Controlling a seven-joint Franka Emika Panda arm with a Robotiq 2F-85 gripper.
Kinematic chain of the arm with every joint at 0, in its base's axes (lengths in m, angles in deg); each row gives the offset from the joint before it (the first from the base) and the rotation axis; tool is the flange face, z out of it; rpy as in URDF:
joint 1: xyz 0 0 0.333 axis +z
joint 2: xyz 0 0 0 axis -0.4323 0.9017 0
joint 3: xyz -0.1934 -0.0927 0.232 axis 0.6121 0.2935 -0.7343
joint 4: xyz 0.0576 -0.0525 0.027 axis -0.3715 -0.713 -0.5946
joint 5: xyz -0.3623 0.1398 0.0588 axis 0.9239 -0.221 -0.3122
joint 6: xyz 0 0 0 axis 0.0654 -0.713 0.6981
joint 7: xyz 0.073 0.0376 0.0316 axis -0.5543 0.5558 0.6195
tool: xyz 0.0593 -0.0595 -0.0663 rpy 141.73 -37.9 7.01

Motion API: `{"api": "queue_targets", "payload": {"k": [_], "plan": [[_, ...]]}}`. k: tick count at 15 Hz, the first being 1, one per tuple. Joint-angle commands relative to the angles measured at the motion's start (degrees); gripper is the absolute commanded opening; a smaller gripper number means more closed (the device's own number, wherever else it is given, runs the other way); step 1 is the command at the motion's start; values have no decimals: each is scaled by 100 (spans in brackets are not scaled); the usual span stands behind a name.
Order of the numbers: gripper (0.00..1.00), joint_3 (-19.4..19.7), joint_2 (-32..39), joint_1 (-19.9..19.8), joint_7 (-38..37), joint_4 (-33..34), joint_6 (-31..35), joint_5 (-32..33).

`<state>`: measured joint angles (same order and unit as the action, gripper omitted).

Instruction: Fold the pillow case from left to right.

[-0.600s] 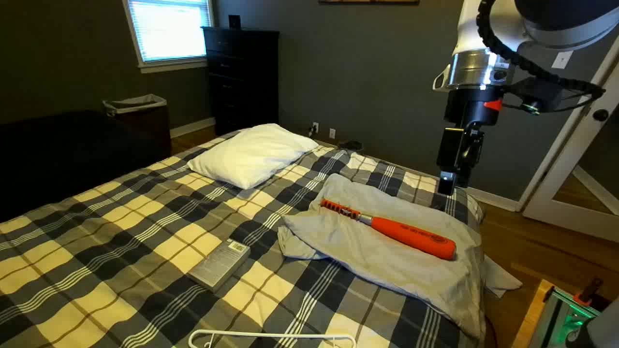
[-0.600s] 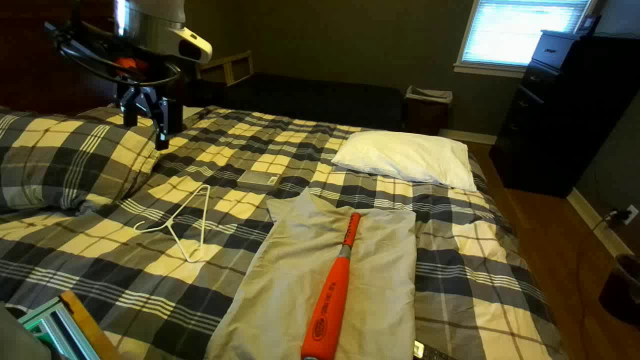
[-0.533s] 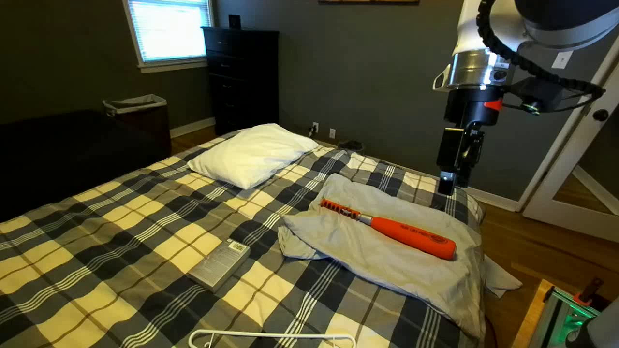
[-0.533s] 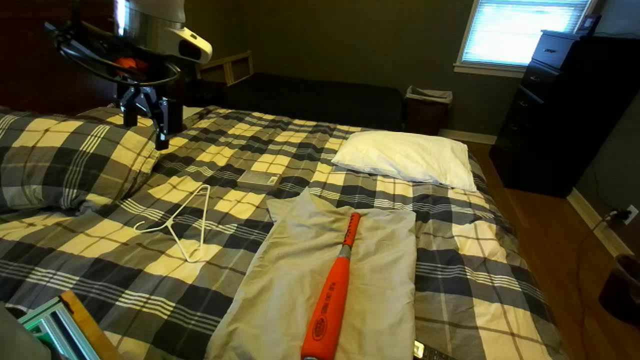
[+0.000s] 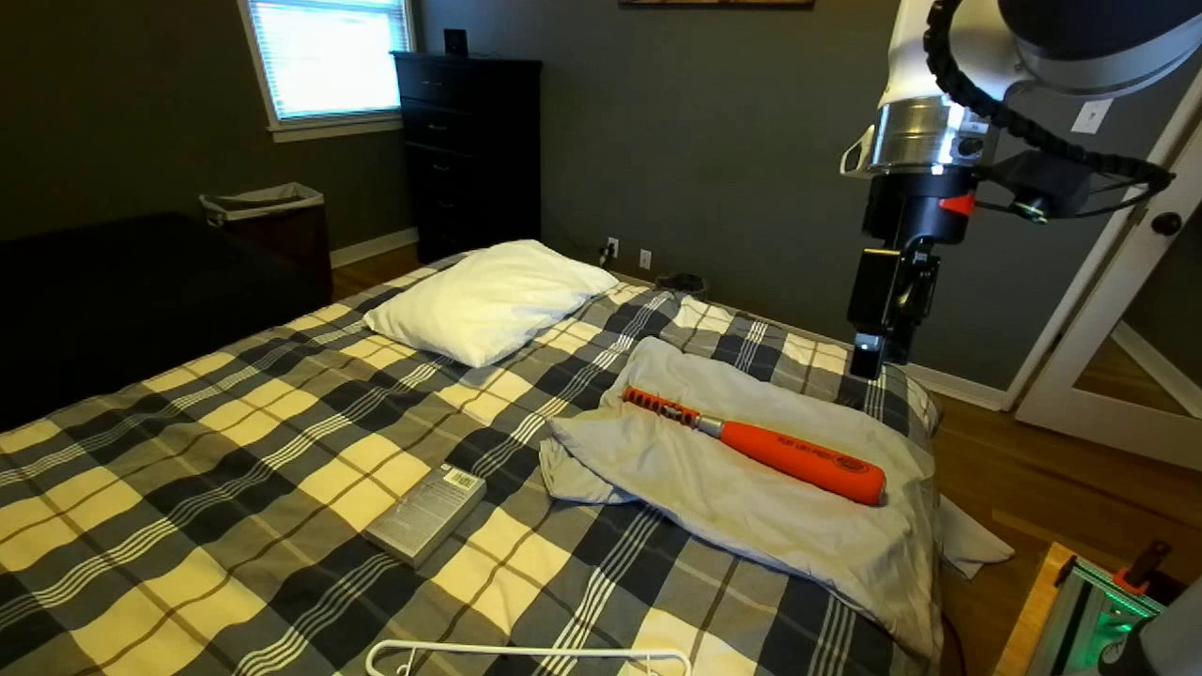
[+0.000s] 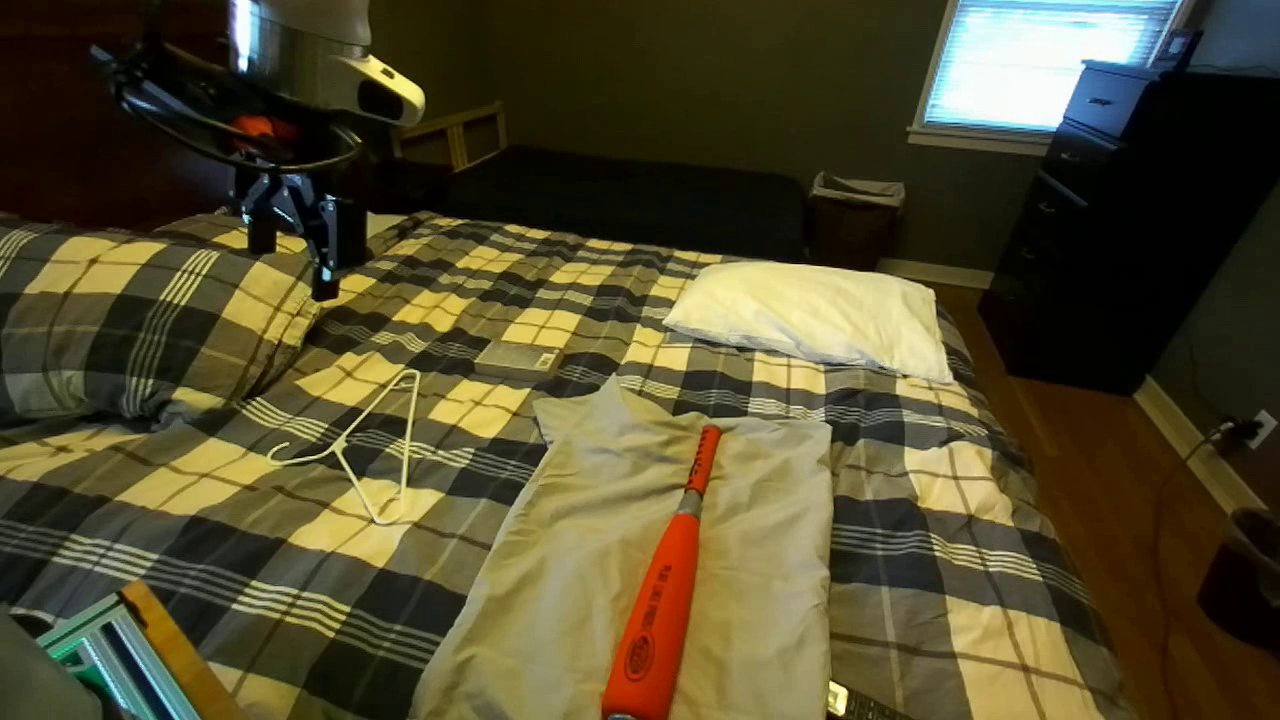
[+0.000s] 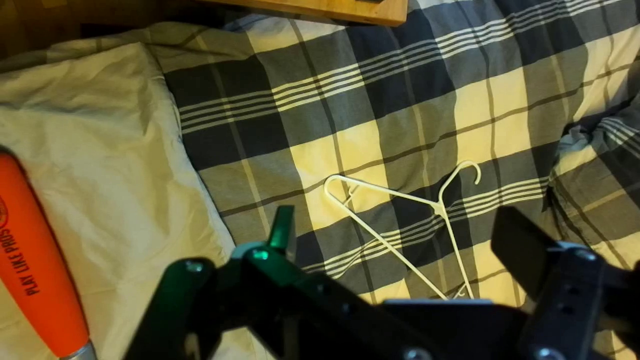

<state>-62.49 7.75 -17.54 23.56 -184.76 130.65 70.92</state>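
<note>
The pillow case (image 5: 826, 535) is a wrinkled pale grey-beige cloth spread on the plaid bed. In an exterior view its near end drapes toward the bed's edge, and a corner at the far left lies creased. It also shows in an exterior view as the long pale cloth (image 6: 560, 580), and along the left of the wrist view as fabric (image 7: 135, 210). An orange-red bat (image 5: 798, 462) lies lengthwise on top of it. My gripper (image 6: 292, 268) hangs in the air above the bed, off to one side of the cloth. Its fingers (image 7: 282, 227) stand wide apart, with nothing between them.
Below the gripper in the wrist view lies a white hanger (image 7: 390, 191). A flat grey box (image 5: 427, 514) and a white pillow (image 5: 493, 300) rest on the bed. A plaid pillow (image 6: 120, 320) sits beneath the arm. A wood-edged frame (image 7: 370, 12) borders the bed.
</note>
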Motion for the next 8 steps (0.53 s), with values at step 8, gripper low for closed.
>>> {"api": "queue_targets", "payload": {"k": [8], "plan": [[100, -306, 2891, -501, -269, 467, 786, 1361]]}}
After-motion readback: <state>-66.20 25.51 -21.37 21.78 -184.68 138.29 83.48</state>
